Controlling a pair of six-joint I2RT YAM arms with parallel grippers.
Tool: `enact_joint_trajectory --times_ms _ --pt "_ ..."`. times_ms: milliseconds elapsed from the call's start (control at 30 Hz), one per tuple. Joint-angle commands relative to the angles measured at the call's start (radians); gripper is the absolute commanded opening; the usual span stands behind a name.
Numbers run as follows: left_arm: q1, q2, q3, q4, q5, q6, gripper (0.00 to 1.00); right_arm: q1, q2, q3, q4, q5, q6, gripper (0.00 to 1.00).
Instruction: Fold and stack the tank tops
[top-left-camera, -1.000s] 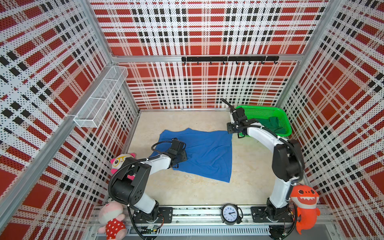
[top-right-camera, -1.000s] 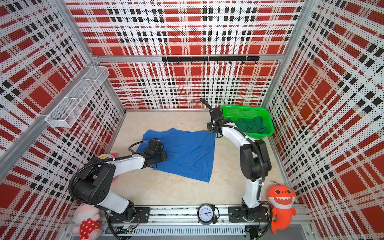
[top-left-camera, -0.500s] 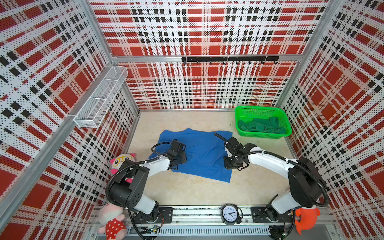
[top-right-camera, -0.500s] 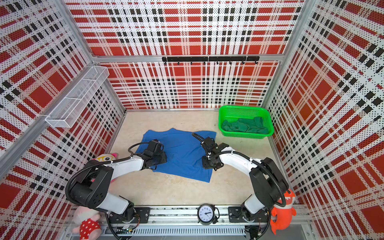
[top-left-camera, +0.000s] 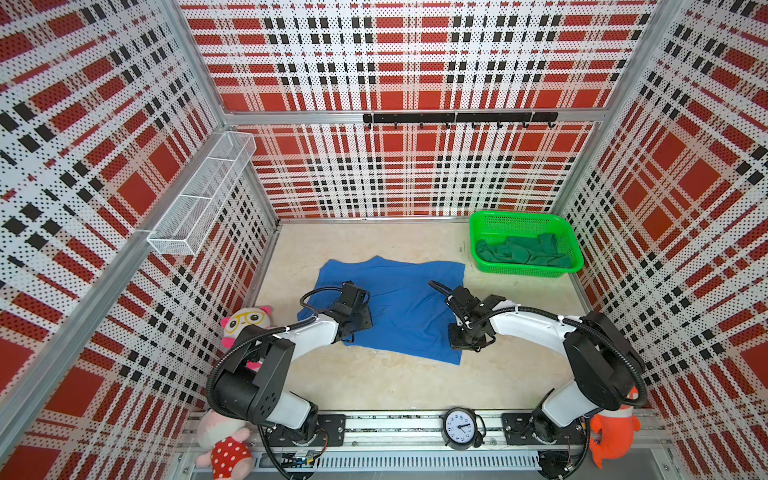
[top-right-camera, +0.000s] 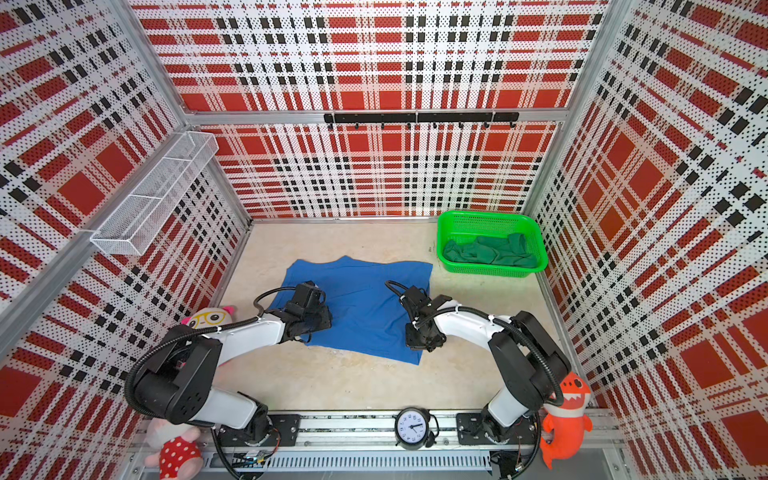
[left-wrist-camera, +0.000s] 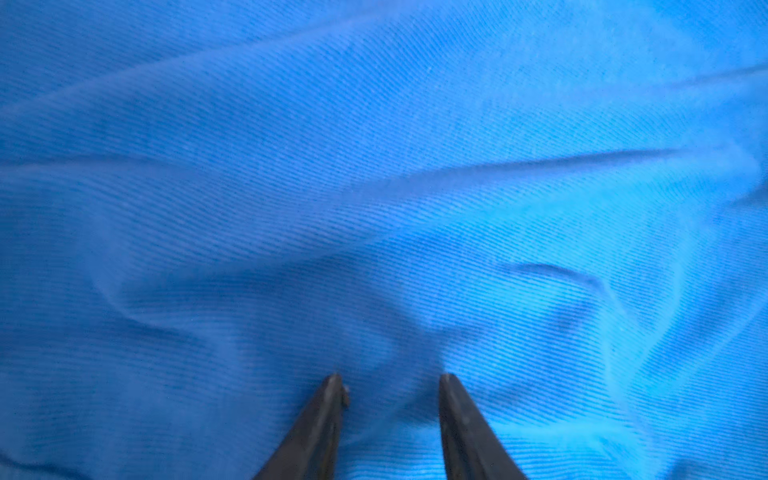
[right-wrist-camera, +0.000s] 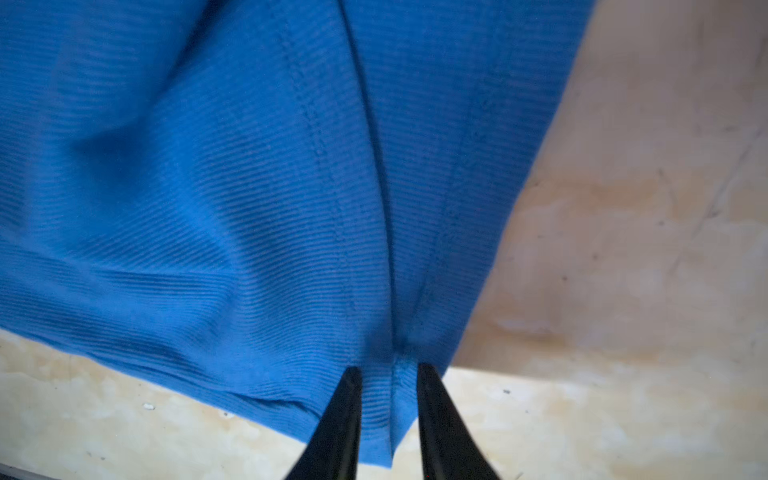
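Left arm is extended low; left fingers (left-wrist-camera: 320, 428) are parted, pressed on blue tank top (top-left-camera: 399, 299). Right arm is bent inward; right fingers (right-wrist-camera: 343, 424) are set astride its corner fold, grip not discernible. Green tank top (top-left-camera: 523, 253) is kept in basket (top-left-camera: 519, 220) beyond them.

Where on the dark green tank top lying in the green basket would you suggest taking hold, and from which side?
Grip the raised fold at the right end of the dark green tank top, coming straight down from above. It lies crumpled low inside the green basket, whose walls would likely block a sideways approach; that hump looks proud enough to pinch.
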Motion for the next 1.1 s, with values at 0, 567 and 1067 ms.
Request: enact_joint_trajectory --times_ms 0,567,1067 --pt "-0.004 -0.017 -0.010 -0.022 0.007 0.010 0.43 0.011 0.006 -0.014 0.032 -0.006 0.036 0.28" --pt "-0.004 -0.014 -0.022 -0.022 -0.001 0.011 0.43 0.033 -0.045 -0.042 -0.021 0.051 0.080 0.00" --pt "0.002 -0.007 -0.034 -0.020 -0.003 0.023 0.43 0.033 -0.172 -0.129 -0.129 0.105 0.091 0.05"
